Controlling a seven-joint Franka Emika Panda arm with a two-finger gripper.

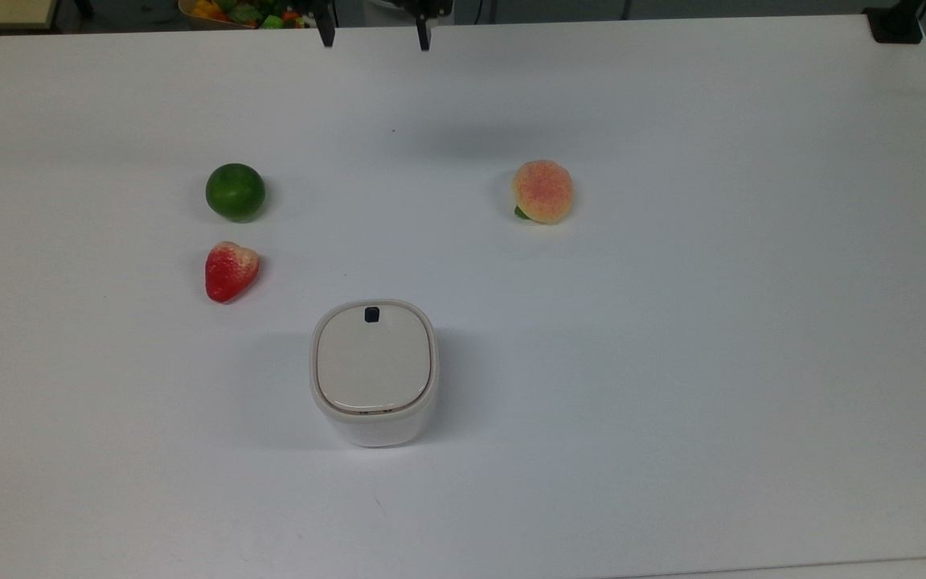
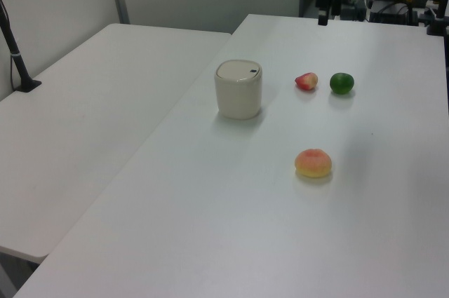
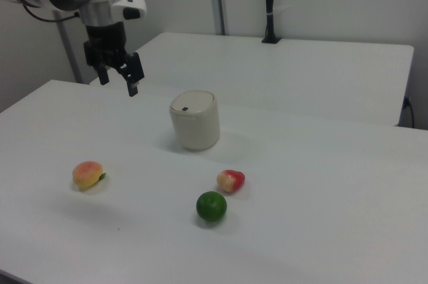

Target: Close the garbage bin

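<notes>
Two claw [image 3: 118, 85] fingers spread wide, holding nothing.

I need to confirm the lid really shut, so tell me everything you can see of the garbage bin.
The garbage bin is a small white rounded-square tub, plastic by its look, with a flat beige lid and a small black button near the lid's far edge in the top view. The lid lies flat and flush in the rim, so the bin looks closed. It stands upright on the white table, apart from the toy fruits. Nothing touches it.
</notes>
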